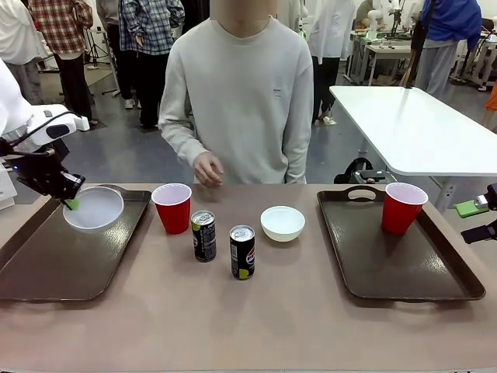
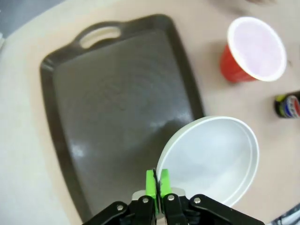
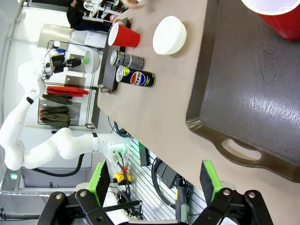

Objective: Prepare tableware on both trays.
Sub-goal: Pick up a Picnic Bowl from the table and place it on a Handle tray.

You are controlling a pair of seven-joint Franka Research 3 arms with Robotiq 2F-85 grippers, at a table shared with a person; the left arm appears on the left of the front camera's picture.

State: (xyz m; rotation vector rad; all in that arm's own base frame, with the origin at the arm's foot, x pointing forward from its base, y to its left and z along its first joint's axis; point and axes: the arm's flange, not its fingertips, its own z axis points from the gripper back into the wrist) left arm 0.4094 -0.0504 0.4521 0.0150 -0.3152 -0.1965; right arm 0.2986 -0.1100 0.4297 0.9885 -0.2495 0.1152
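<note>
Placing, step in hand: my left pincer [image 2: 157, 180] clamped the rim of the white bowl [image 2: 211, 159], held over the left tray [image 2: 108, 108]; I judged lowering and release came next. My right pincer [image 3: 154, 177] stood open beside the right tray [image 3: 243, 108].

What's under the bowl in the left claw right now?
The left tray; its floor around the bowl, pinched at the rim by the left claw, looks bare. The patch straight beneath is covered by the bowl, which is held clear of the tray.
</note>
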